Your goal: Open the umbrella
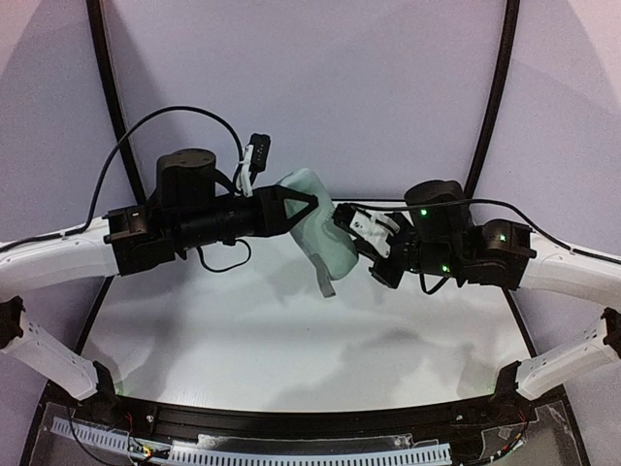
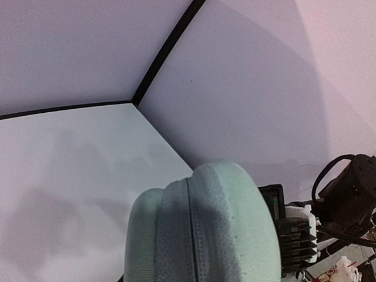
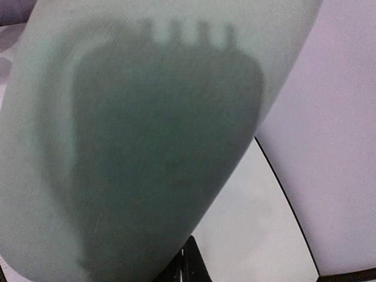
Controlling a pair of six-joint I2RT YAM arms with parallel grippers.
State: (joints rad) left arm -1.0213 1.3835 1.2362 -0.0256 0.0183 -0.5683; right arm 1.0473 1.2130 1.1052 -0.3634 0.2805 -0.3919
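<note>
Top external: we are watching the left pincer (image 1: 306, 212), partly open, clamping a pale green zipped case (image 1: 325, 245). The right pincer (image 1: 343, 219), fully closed, is hovering just beside it.

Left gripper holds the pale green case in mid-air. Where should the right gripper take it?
The free end of the case beside the strap, coming from the right. The left gripper clamps the far end, leaving this rounded end bare and facing the right gripper, which is shut and must open first.
</note>
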